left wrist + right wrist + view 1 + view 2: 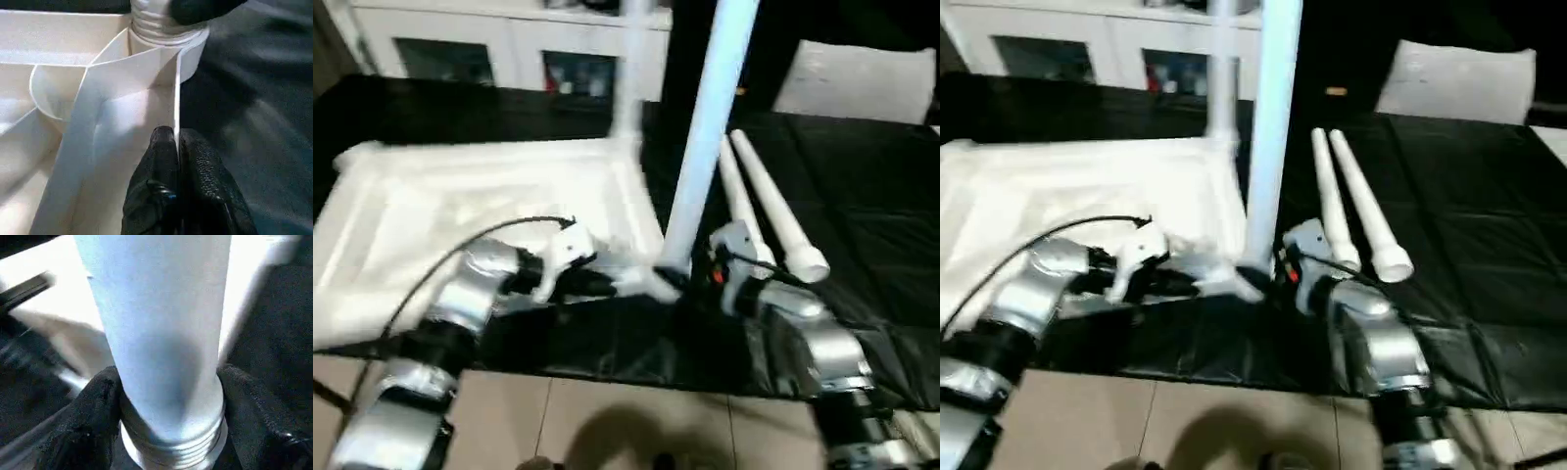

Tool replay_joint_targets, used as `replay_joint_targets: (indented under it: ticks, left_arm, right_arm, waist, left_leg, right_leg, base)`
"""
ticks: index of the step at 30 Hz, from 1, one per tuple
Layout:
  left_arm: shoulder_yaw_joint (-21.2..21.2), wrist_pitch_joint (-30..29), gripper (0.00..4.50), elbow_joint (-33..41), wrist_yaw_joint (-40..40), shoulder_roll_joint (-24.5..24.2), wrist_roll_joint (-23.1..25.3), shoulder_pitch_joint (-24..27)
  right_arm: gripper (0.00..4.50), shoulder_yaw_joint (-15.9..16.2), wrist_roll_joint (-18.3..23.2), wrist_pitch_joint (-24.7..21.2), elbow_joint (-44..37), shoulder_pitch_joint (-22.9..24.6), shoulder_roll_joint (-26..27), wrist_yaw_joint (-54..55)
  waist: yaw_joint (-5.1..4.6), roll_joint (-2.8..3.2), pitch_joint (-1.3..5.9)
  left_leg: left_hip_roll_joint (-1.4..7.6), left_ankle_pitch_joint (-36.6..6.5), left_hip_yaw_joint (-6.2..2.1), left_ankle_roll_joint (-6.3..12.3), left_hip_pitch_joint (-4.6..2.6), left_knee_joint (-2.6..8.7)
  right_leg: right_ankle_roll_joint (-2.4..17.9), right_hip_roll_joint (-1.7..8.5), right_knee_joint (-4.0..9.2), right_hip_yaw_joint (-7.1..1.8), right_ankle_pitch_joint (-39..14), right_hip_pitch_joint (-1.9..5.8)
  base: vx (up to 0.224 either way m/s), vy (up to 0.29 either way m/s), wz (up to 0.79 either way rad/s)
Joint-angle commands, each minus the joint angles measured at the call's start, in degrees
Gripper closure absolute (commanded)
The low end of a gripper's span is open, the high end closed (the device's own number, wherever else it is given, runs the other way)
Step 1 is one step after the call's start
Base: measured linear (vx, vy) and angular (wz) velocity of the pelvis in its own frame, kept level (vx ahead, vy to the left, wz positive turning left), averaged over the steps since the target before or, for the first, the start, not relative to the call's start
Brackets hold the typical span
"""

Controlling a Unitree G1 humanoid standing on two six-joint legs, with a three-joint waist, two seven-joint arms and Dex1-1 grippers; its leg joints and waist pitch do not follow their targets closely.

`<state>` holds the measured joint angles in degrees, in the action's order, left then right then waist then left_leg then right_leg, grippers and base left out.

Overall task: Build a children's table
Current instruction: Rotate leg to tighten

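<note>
the white table top (460, 225) lies upside down on the black-covered bench (862, 225), ribs facing up. the left hand (177, 152) reaches in low from the left, forearm bent across the near edge, its two black fingers (156, 196) pinched together on the thin raised rim of the top, just beside the near right corner socket (190, 44). the right hand (166, 421) comes in from the right, wrist angled inward, its fingers (88, 431) set apart around the threaded base of a leg (710, 127) that stands nearly upright in that socket, leaning slightly. another leg (628, 69) stands upright in the far right corner of the top. two spare legs (769, 206) lie side by side on the bench, just beyond the right hand.
</note>
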<state>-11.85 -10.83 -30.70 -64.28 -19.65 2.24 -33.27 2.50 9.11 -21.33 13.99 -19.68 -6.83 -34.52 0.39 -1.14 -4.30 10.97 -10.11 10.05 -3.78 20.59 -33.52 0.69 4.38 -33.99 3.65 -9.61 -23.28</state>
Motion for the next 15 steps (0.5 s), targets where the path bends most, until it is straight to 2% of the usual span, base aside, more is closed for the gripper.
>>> replay_joint_targets:
  ticks: [1,2,3,4,5,6,8,10,11,13,15]
  left_arm:
    - [0.43,-3.72,4.50,6.17,6.99,5.97,-1.31,-0.37]
    - [0.59,-4.85,4.50,7.01,8.27,6.56,-1.07,-0.21]
    - [0.80,-6.50,4.50,8.22,10.08,7.39,-0.70,-0.01]
    - [0.93,-8.01,4.50,9.40,11.36,7.93,-0.42,0.22]
    - [1.47,-11.49,4.50,11.56,16.16,10.63,0.33,0.23]
    - [1.27,-12.30,4.50,11.94,18.77,11.94,1.38,-0.08]
    - [0.94,-13.10,4.50,12.00,20.72,12.94,2.18,-0.47]
    - [0.60,-12.56,4.50,11.16,21.32,12.86,2.69,-0.99]
    - [0.21,-11.81,4.50,10.60,21.17,12.30,3.15,-1.22]
    - [-0.19,-10.29,4.50,9.66,19.84,10.30,4.00,-1.23]
    - [-0.24,-10.09,4.50,9.55,19.33,9.83,4.07,-1.14]
  right_arm:
    - [1.83,5.29,0.33,-3.75,2.96,-0.44,6.30,3.10]
    - [1.83,5.06,0.04,-3.92,3.45,-0.81,7.17,4.52]
    - [1.84,4.71,-0.36,-4.21,4.15,-1.38,8.36,6.55]
    - [1.84,4.42,-0.66,-4.52,4.51,-1.74,9.21,8.06]
    - [1.84,2.57,-0.47,-5.72,6.85,-3.83,12.46,12.89]
    - [1.84,2.23,-0.68,-5.66,8.29,-5.11,13.79,14.48]
    - [1.84,2.42,-1.38,-4.61,9.37,-6.05,14.64,15.23]
    - [1.14,2.54,-2.14,-3.21,9.62,-6.16,14.67,15.47]
    - [1.14,2.29,-2.20,-2.29,9.48,-5.99,14.53,15.76]
    - [1.08,1.18,-2.38,-0.65,8.40,-5.11,13.35,15.63]
    - [0.77,1.01,-2.51,-0.32,8.11,-4.86,12.92,15.38]
  waist:
    - [-0.03,0.06,2.75]
    - [-0.09,0.24,2.75]
    - [-0.49,0.11,2.80]
    - [-0.52,0.35,2.84]
    - [-0.62,0.43,2.87]
    - [-0.85,0.22,3.11]
    - [-0.84,0.24,3.20]
    - [-0.62,0.34,3.56]
    - [-0.57,0.36,3.58]
    - [-0.45,0.39,3.85]
    - [-0.41,0.41,4.06]
  left_leg:
    - [1.75,-22.63,-1.20,-0.91,-0.79,4.59]
    - [1.77,-22.55,-1.26,-0.87,-0.75,4.64]
    - [2.01,-22.16,-1.35,-1.23,-0.48,4.82]
    - [1.98,-22.72,-1.36,-1.43,-0.66,4.79]
    - [1.88,-22.82,-1.34,-1.39,-0.68,4.79]
    - [1.88,-22.69,-1.29,-1.48,-0.75,4.70]
    - [1.83,-22.01,-1.18,-1.19,-0.75,4.65]
    - [1.79,-19.22,-0.90,-0.39,-0.33,4.61]
    - [1.81,-18.58,-0.81,-0.21,-0.29,4.60]
    - [1.76,-16.09,-0.70,0.35,0.09,4.55]
    - [1.72,-13.79,-0.61,0.84,0.26,4.43]
  right_leg:
    - [6.70,3.90,6.19,-2.30,-34.56,1.26]
    - [6.43,3.84,6.21,-2.28,-34.68,1.30]
    - [6.56,3.90,5.98,-2.36,-33.79,1.38]
    - [6.45,3.78,6.02,-2.30,-33.63,1.23]
    - [6.53,3.65,6.02,-2.29,-33.14,1.21]
    - [7.18,3.54,5.89,-2.31,-31.27,1.24]
    - [7.36,3.50,5.92,-2.39,-29.61,1.25]
    - [8.06,3.38,5.49,-2.63,-24.13,1.62]
    - [8.44,3.36,5.36,-2.68,-22.63,1.65]
    - [9.59,3.29,4.76,-2.70,-17.72,2.20]
    - [10.50,3.27,4.33,-2.73,-14.12,2.54]
  base:
    - [0.000,0.000,0.00]
    - [0.000,0.000,0.00]
    - [0.000,0.000,0.00]
    - [0.000,0.000,0.00]
    - [0.000,0.000,0.00]
    - [0.000,0.000,0.00]
    - [0.000,0.000,0.00]
    - [0.000,0.000,0.00]
    - [0.000,0.000,0.00]
    - [0.000,0.000,0.00]
    - [0.000,0.000,0.00]
